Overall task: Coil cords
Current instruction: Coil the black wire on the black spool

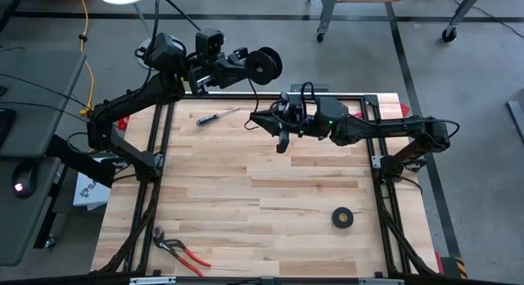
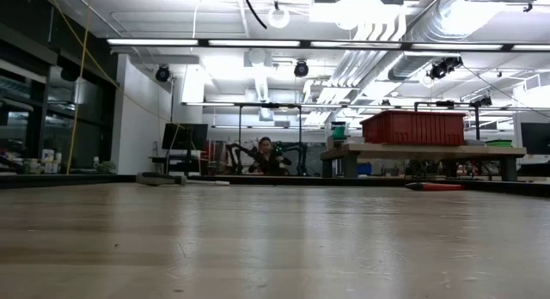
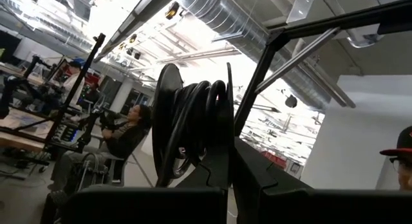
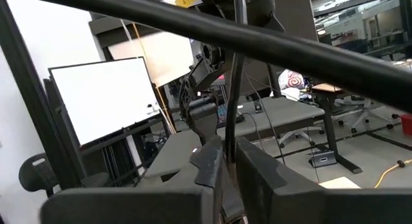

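The black cord is wound into a coil held in my left gripper, which is raised over the table's far edge; the coil also shows in the left wrist view. A thin tail runs from the coil to my right gripper, which is above the far middle of the table and shut on it. In the right wrist view the tail rises straight up from the fingers. Neither gripper shows in the low view. My left gripper pinches the rim of one side disc of the cord's spool between its two fingers. The coil stands on edge above the fingers, lifted clear of the table. My right gripper pinches the cord's single thin tail between its two fingers. The fingers lie across the cord. The tail runs on toward the coil in a loose curve, clear of the table.
A screwdriver lies at the far left of the table, red-handled pliers at the near left, and a black tape roll at the near right. A yellow cable hangs off the table's left. People sit in the room beyond.
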Robot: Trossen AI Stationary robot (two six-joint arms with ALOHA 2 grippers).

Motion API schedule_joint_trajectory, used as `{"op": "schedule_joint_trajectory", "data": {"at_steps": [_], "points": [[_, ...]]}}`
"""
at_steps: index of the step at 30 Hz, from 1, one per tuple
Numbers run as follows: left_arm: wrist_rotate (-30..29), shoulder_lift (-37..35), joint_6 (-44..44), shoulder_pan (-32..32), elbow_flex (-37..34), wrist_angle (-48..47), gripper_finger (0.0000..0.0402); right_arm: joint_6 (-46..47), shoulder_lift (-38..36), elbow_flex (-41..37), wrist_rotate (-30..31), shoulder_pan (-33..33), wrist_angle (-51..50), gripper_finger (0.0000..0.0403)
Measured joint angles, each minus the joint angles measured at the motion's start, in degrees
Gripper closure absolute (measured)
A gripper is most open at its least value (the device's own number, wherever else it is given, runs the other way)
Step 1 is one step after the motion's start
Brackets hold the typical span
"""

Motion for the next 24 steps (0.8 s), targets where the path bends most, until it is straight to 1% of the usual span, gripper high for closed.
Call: {"op": "schedule_joint_trajectory", "data": {"at_steps": [3,7,9,12,16,20,24], "points": [[0.0,0.0,0.7,0.0,0.0,0.0,0.0402,-0.3,0.0,0.0,-0.7,0.0,0.0,0.0396],[1.0,-0.1,0.3,1.6,0.0,-0.3,0.0401,0.2,0.0,0.0,-1.6,0.9,-1.8,0.0400],[2.2,-0.8,0.3,3.4,0.0,-2.1,0.0402,0.3,-0.2,0.0,-1.6,2.0,-2.1,0.0401],[3.6,-2.6,1.3,6.5,0.0,-9.2,0.0402,0.1,-0.8,0.0,-1.3,3.8,-2.6,0.0401],[4.9,-5.0,5.7,9.7,0.0,-19.7,0.0402,-0.4,-2.9,0.0,0.3,5.9,-7.3,0.0402],[5.1,-7.7,8.7,11.8,0.0,-26.0,0.0401,-1.8,-5.4,0.0,3.0,6.8,-13.5,0.0402],[5.2,-9.7,11.3,13.2,0.1,-34.4,0.0401,-0.8,-7.4,0.0,3.0,7.4,-15.8,0.0402]]}}
